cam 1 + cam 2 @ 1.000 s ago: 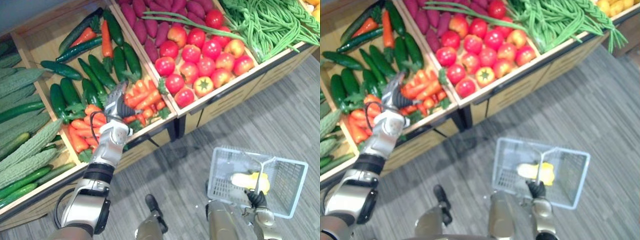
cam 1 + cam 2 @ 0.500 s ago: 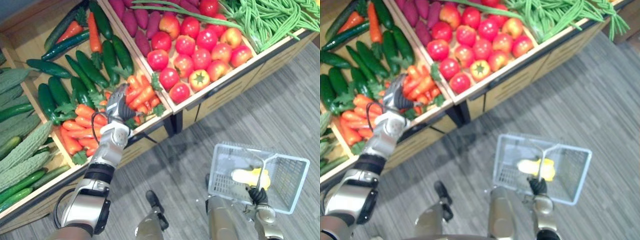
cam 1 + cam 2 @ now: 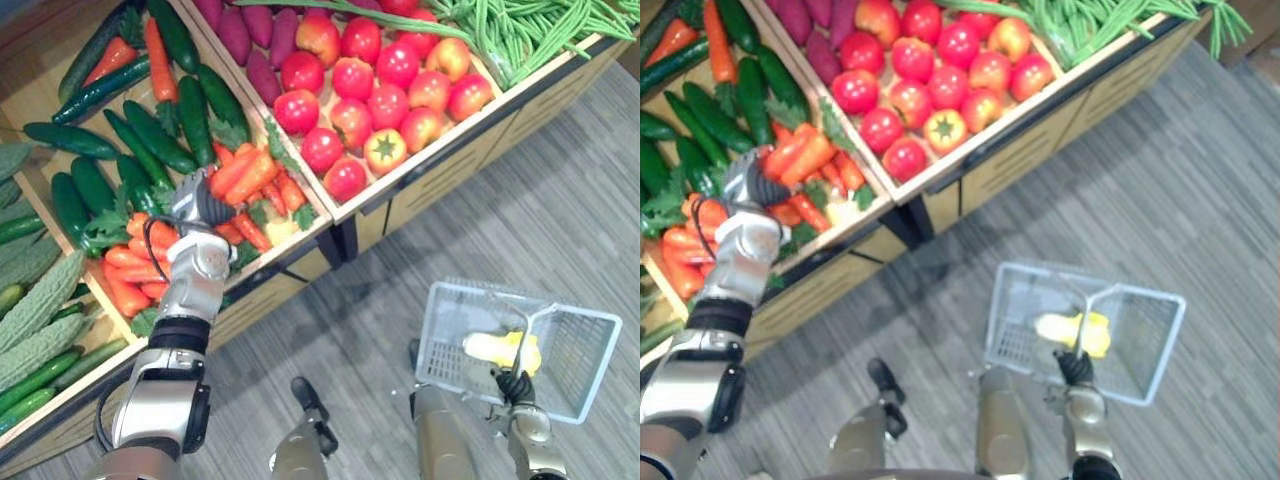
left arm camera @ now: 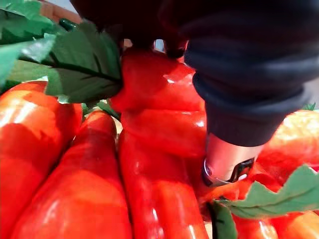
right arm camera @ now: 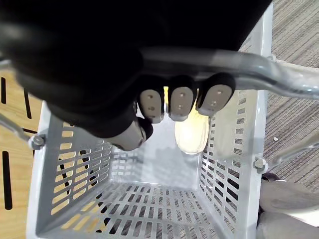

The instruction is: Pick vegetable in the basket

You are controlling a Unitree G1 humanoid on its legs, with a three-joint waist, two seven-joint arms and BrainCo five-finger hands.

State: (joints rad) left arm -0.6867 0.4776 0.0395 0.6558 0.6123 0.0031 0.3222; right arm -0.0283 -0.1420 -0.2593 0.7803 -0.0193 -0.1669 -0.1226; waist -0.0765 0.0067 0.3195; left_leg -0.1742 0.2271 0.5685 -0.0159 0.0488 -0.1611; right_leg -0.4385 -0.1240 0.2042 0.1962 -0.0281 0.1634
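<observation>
A pile of orange carrots (image 3: 240,172) fills the front of the wooden bin (image 3: 262,290), the left hand (image 3: 193,203) dug among them, grip impossible to tell. Near the bin, the right hand (image 5: 172,102) curls round the handle (image 5: 259,67) of the grey plastic basket (image 3: 445,330); a yellow vegetable (image 3: 500,350) lies inside.

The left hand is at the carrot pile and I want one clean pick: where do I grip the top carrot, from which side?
Probably the thick middle of the carrot, from above, left hand crosswise to its length. It lies flat on the pile with neighbours tight alongside, so a side approach looks blocked.
</observation>
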